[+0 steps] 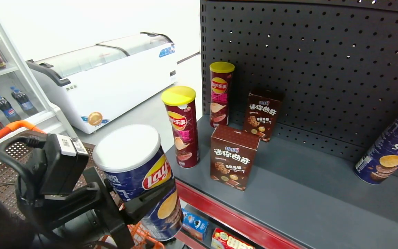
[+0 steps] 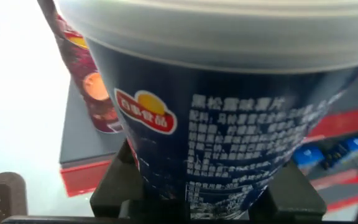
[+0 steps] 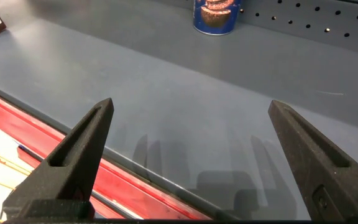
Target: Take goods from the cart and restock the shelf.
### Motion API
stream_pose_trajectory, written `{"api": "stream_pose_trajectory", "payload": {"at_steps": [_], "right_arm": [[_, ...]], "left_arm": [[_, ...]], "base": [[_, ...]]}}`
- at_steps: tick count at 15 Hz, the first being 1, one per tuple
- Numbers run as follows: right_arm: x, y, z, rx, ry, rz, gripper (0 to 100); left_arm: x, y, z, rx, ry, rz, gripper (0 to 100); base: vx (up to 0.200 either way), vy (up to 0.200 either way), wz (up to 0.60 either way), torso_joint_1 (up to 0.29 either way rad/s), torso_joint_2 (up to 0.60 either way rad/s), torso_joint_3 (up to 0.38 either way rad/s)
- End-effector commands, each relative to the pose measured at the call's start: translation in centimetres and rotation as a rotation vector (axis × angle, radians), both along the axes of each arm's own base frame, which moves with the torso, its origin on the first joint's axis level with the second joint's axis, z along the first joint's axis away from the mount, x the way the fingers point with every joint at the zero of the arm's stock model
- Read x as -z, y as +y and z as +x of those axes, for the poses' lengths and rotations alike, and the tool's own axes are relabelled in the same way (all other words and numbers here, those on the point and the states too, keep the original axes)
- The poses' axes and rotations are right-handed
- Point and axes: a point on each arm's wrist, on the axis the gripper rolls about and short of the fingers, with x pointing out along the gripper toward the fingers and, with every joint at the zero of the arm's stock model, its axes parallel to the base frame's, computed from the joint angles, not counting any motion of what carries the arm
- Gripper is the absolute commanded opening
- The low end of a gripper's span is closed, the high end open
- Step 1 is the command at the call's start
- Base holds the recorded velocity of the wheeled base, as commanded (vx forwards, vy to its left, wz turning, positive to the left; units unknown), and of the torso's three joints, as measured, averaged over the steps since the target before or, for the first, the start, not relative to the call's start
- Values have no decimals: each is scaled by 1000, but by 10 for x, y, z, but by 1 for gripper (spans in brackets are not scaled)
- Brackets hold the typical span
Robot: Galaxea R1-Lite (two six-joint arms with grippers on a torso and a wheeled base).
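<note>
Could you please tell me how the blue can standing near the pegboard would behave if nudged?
The blue can stands upright near the pegboard, but a hard nudge could topple it. Being a round tube, it would then likely roll along the shelf.

navy can [image 1: 140,173] is capped white, logo printed red-yellow. front maroon can [image 1: 182,131] and rear maroon can [image 1: 220,93] are capped yellow. front box [image 1: 233,157] and rear box [image 1: 263,114] are printed brown. shelf [image 1: 306,193] is painted grey, edged red; pegboard [image 1: 323,69] dark, dotted with holes.
</note>
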Motion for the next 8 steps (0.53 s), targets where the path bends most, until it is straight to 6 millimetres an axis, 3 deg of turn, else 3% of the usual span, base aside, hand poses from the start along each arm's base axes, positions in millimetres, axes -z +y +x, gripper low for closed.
{"api": "stream_pose_trajectory", "payload": {"at_steps": [1,8], "right_arm": [[0,0,0,-1,0,0,100],[0,0,0,-2,-1,0,100]], "left_arm": [[-4,-1,-4,39,-9,-8,0],[-3,-11,-14,229,-1,-3,0]], "base": [[0,0,0,0,0,0],[0,0,0,0,0,0]]}}
